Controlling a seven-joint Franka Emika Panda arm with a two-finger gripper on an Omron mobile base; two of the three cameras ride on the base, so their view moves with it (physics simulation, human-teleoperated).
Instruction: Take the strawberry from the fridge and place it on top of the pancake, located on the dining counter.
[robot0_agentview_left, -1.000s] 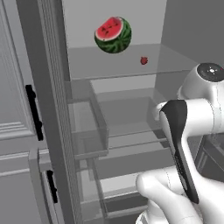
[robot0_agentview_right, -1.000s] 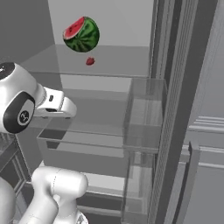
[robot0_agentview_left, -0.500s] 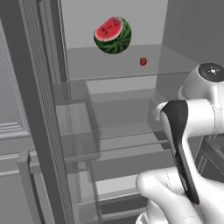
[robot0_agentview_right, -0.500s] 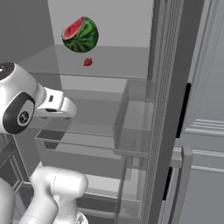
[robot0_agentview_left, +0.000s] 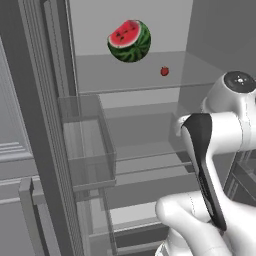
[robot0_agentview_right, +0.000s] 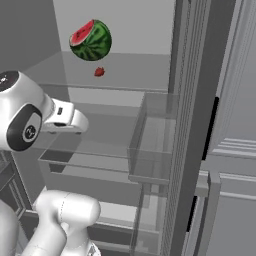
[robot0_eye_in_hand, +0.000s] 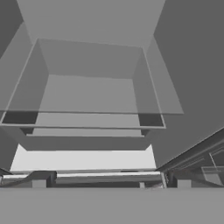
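The tiny red strawberry (robot0_agentview_left: 164, 71) sits on the fridge's (robot0_agentview_right: 190, 125) upper glass shelf (robot0_agentview_left: 125, 82), toward its front, near the green-rinded watermelon piece (robot0_agentview_left: 129, 41). My jaws stand wide, holding nothing. Reaching in, I could knock the melon or roll the berry away.

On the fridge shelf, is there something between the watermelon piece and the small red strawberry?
No. In both base views, the bare glass shelf alone separates the green-rinded, red-fleshed watermelon piece from the tiny red strawberry; they stand apart.
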